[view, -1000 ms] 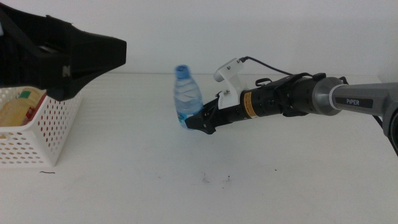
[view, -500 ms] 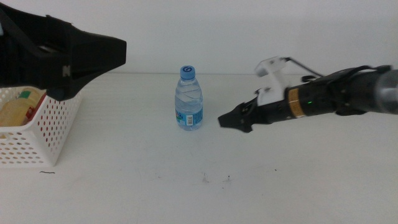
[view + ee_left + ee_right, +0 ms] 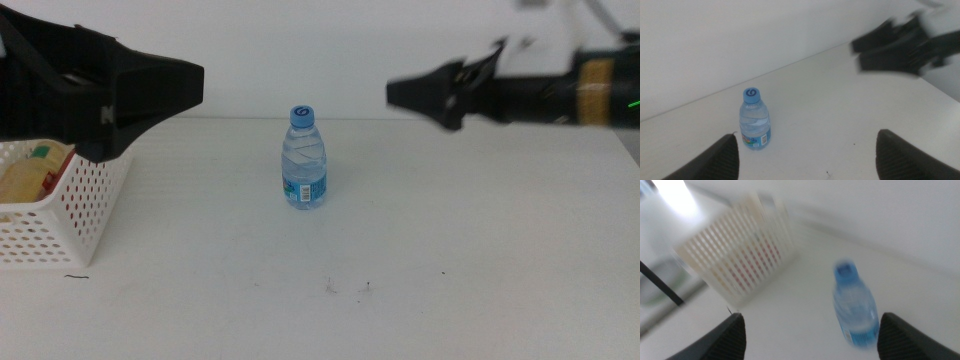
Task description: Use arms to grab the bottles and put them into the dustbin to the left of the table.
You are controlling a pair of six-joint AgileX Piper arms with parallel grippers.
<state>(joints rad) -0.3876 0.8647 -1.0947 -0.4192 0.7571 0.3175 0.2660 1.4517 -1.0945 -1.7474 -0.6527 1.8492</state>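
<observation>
Bottles first: in the middle view we see one small clear water bottle [image 3: 305,158] standing upright near the middle of the table [image 3: 450,260], blue cap up, its long axis vertical. The right gripper [image 3: 398,92] hangs in the air well to the right of it and higher, fingers pointing toward the left, nothing between them; from this side we cannot tell how wide they are. The left gripper [image 3: 190,82] is a large dark shape over the table's left edge, above the white dustbin [image 3: 70,215], in which a yellow bottle [image 3: 25,180] lies.

In the left wrist view, we see the water bottle [image 3: 755,118] upright and well ahead of the wide-spread jaws, closer to one of them, touching neither. The right gripper [image 3: 860,52] shows blurred beyond.

In the right wrist view, blurred, our jaws stand wide apart and empty; the water bottle [image 3: 855,305] stands ahead between them, and the dustbin [image 3: 740,247] lies farther off.
</observation>
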